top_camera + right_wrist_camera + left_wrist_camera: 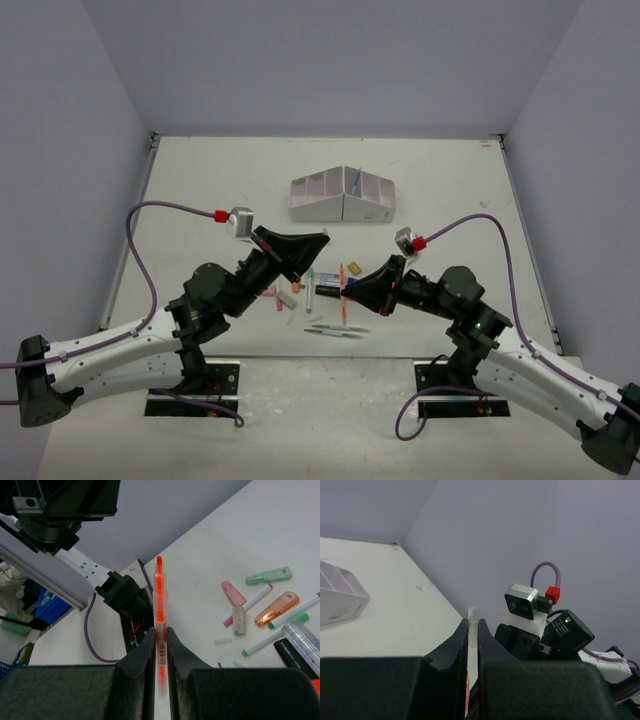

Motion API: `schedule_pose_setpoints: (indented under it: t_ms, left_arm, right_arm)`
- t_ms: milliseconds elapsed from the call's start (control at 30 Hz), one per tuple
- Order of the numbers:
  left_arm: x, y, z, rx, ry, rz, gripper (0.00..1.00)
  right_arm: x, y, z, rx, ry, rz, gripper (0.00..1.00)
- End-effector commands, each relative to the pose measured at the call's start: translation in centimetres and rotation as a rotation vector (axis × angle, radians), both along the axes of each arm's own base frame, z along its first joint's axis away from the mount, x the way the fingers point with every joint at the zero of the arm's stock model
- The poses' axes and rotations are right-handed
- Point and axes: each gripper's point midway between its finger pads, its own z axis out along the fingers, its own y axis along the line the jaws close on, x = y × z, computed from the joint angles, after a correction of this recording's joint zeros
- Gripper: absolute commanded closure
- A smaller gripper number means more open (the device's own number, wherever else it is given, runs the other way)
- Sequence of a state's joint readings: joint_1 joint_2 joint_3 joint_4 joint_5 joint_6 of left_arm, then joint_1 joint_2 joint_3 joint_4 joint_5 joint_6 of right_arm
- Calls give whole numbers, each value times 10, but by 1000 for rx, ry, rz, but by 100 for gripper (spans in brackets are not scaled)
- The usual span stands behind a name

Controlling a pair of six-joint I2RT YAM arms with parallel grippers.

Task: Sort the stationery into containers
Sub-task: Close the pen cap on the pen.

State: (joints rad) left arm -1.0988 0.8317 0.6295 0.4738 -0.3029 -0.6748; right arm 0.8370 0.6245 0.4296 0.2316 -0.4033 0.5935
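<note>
A white bench (200,190) carries a white wedge-topped organiser box (343,197) at its far side; thin pens (338,328) and small coloured caps (233,593) lie scattered nearer.

Left arm (120,350) and right arm (535,365), white tube sections between chunky black joints, black wedge-shaped left gripper (325,239) and right gripper (346,293), silver camera box (240,221) on each wrist, red plug (218,214), looping purple cable (138,250), black base plates (225,380), small green light (566,620) on a black housing

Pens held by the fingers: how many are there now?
1. A small clear pen cap in the left fingers; an orange pen in the right fingers.
</note>
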Motion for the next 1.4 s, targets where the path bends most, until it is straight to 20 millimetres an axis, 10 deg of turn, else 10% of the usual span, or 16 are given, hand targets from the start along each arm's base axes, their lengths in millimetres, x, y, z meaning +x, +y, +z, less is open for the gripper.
schedule_pose_setpoints:
  t_ms: [0,1367]
  left_arm:
    - [-18,-2,38,-120,-153,-88,100]
    - [-28,-20,14,-20,-217,-171,100]
  right_arm:
    - [-9,13,48,72,-103,61,100]
    - [-8,2,70,46,-136,4,100]
